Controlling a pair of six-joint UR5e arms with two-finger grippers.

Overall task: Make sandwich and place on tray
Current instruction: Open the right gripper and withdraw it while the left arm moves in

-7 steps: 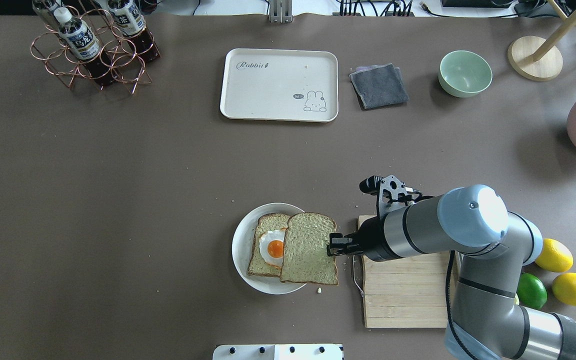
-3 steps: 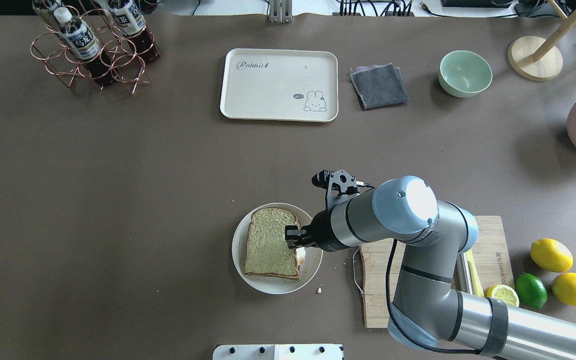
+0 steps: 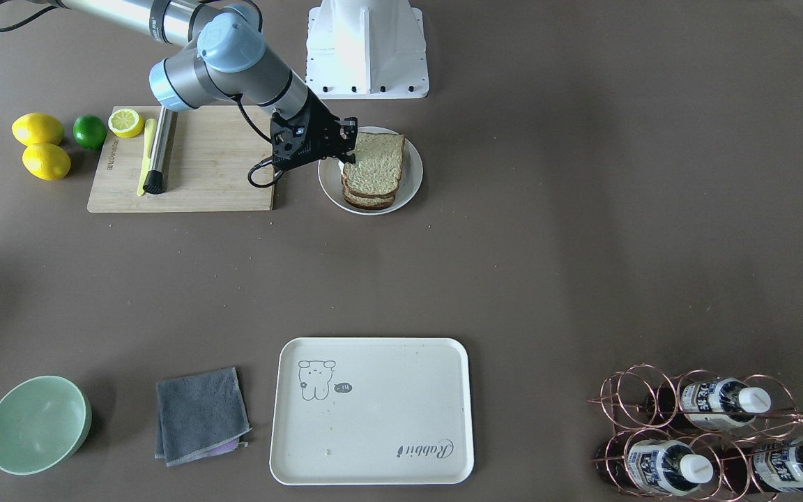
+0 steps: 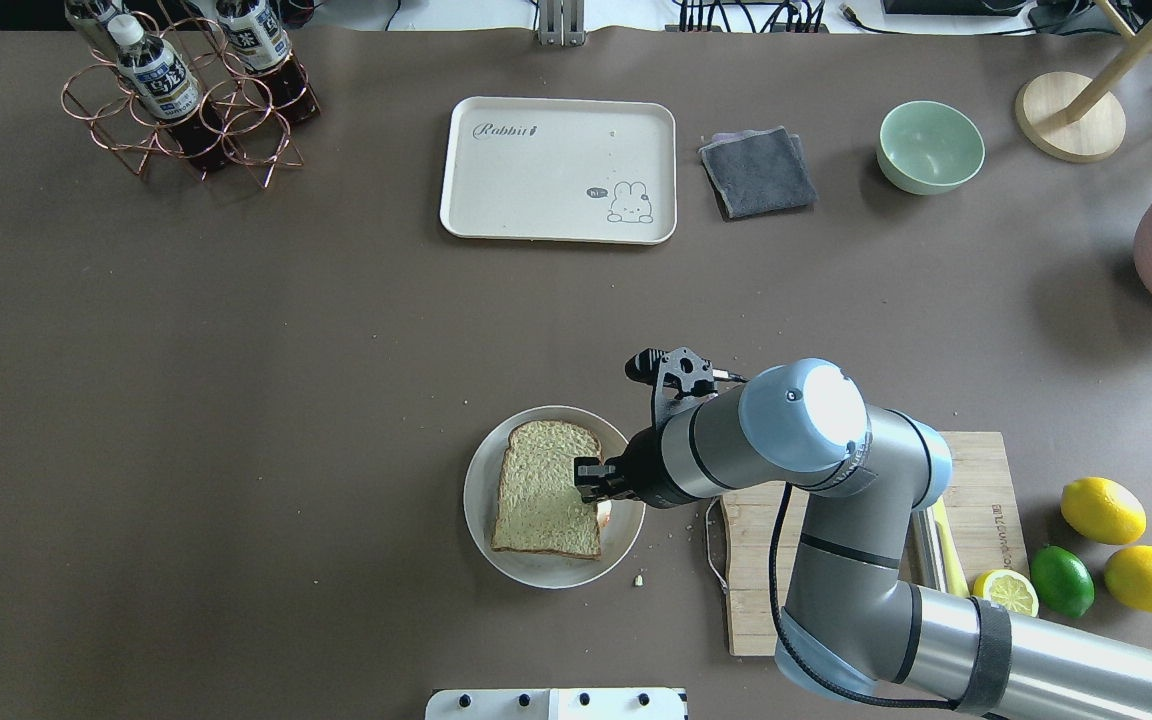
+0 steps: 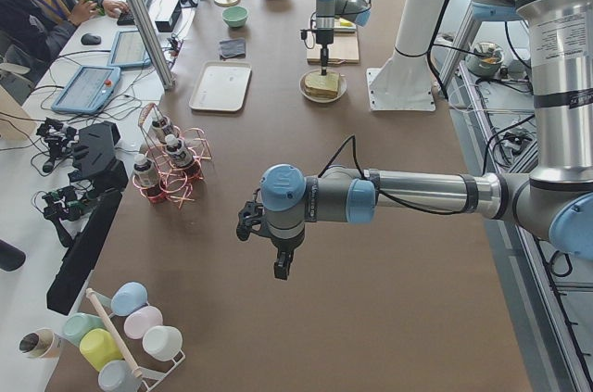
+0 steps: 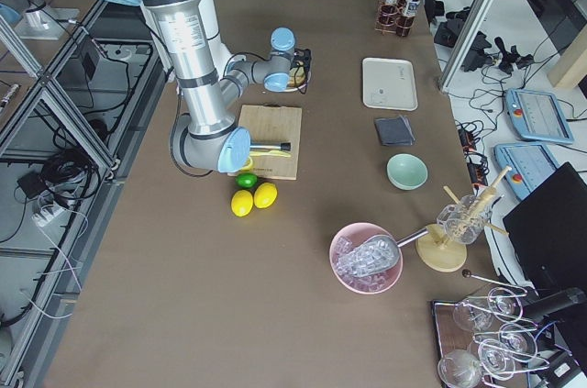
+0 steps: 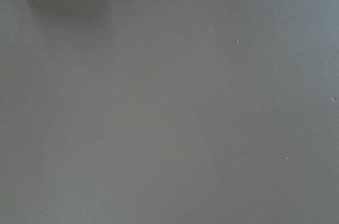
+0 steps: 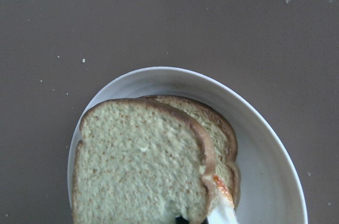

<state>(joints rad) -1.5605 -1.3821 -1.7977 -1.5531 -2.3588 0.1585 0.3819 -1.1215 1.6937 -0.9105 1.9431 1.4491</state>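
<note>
The sandwich sits on a round white plate. Its top slice of bread covers the fried egg, and only a sliver of egg white pokes out at the right. My right gripper is at the top slice's right edge and shut on that slice. From the front, the gripper meets the sandwich low over the plate. The right wrist view shows both slices stacked. The cream tray lies far back. My left gripper hangs over bare table; I cannot tell if it is open or shut.
A wooden cutting board lies right of the plate with a knife and a lemon half. Two lemons and a lime lie beyond it. A grey cloth, a green bowl and a bottle rack stand at the back.
My right gripper carried the top slice left from beside the egg and set it over the egg and bottom slice. Since 0.4 s ago the slice has shifted only slightly.
</note>
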